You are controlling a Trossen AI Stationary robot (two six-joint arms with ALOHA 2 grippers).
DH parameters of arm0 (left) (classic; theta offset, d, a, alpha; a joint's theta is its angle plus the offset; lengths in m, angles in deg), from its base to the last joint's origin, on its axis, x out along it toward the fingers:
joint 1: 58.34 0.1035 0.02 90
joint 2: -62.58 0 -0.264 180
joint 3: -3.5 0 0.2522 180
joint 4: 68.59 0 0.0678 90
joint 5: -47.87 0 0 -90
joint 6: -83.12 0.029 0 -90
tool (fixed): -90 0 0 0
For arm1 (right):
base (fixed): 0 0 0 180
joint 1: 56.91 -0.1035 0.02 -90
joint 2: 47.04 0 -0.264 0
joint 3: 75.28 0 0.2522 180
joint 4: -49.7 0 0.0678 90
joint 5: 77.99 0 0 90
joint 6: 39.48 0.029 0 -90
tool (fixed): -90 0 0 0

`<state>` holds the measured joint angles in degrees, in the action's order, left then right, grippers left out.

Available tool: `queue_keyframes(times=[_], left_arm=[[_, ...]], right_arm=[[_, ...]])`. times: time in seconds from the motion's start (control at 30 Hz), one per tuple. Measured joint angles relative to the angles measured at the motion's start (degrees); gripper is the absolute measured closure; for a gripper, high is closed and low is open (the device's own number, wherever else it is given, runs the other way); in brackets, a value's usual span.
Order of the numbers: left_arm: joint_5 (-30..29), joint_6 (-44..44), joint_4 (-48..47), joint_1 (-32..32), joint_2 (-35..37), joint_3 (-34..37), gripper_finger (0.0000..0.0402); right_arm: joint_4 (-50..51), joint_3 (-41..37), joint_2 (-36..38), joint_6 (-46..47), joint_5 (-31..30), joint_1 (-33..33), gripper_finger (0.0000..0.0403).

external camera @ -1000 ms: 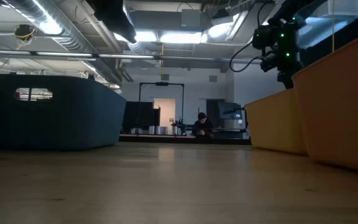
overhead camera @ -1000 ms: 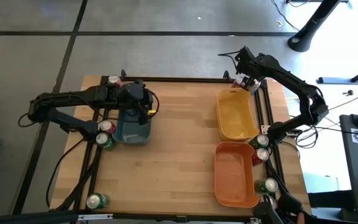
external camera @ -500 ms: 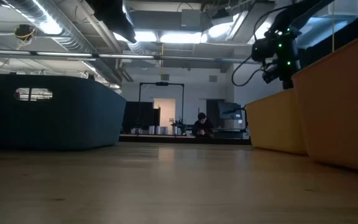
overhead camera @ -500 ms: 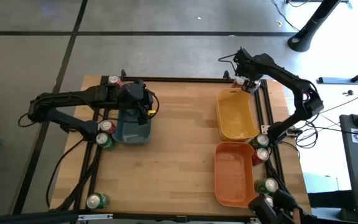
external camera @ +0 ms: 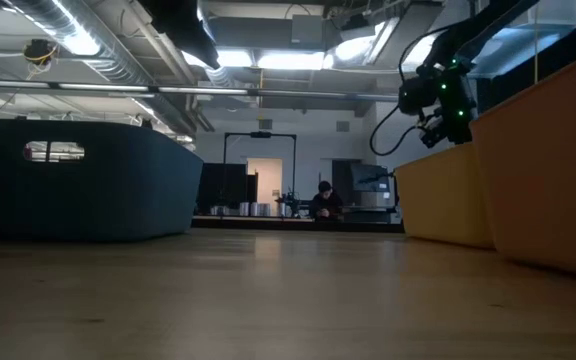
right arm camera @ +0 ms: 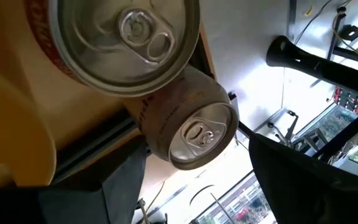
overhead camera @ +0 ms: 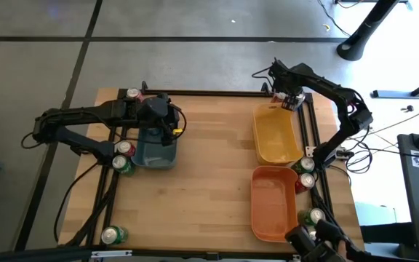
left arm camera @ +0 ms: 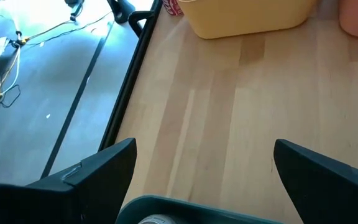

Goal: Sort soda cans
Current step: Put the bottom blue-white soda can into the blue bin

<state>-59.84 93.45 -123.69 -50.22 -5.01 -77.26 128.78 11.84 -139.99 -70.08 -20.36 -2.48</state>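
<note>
My right gripper (right arm camera: 197,186) is open at the table's far right corner, beyond the yellow bin (overhead camera: 275,135). In the right wrist view its fingers stand on either side of a pale silver can (right arm camera: 191,124). A red can (right arm camera: 126,37) with a silver top stands right beside that can. My left gripper (left arm camera: 204,180) is open and hovers over the blue-grey bin (overhead camera: 155,149). A can top (left arm camera: 151,219) shows inside that bin. More cans stand along the table's left edge (overhead camera: 124,155) and right edge (overhead camera: 307,173). My right gripper has one finger (right arm camera: 126,180) close to the pale silver can's side (right arm camera: 157,134). The other finger stands clear of it. Whether the near finger touches the can, I cannot tell.
An orange bin (overhead camera: 273,204) sits near the yellow one on the right. Single cans stand at the far left corner (overhead camera: 132,94) and the near left corner (overhead camera: 113,234). Black frame rails (overhead camera: 315,138) run along the table's sides. Bare wood (overhead camera: 209,160) lies between the bins.
My right gripper has moved a little downward, closing in on the cans at the far right corner. The left arm has kept still.
</note>
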Motion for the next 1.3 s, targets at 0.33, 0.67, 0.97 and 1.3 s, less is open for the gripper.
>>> queue_keyframes(times=[0.33, 0.67, 0.97, 1.3], left_arm=[[0.0, -0.9, 0.0, 0.0, 0.0, 0.0, 0.0034], [0.0, 0.0, 0.2, 0.1, 0.0, 0.0, 0.0034], [0.0, 0.2, 0.0, 0.1, 0.0, 0.0, 0.0034], [0.0, -1.6, -0.6, 0.1, 0.0, 0.0, 0.0034]], right_arm=[[-1.1, 0.0, 0.0, 0.2, 0.7, 0.7, 0.012], [1.6, 2.7, 2.0, 2.0, 0.5, -0.4, 0.012], [11.5, 15.7, 2.5, 11.2, 14.8, -6.1, 0.012], [21.0, 17.5, 4.8, 23.6, 27.1, -20.0, 0.012]])
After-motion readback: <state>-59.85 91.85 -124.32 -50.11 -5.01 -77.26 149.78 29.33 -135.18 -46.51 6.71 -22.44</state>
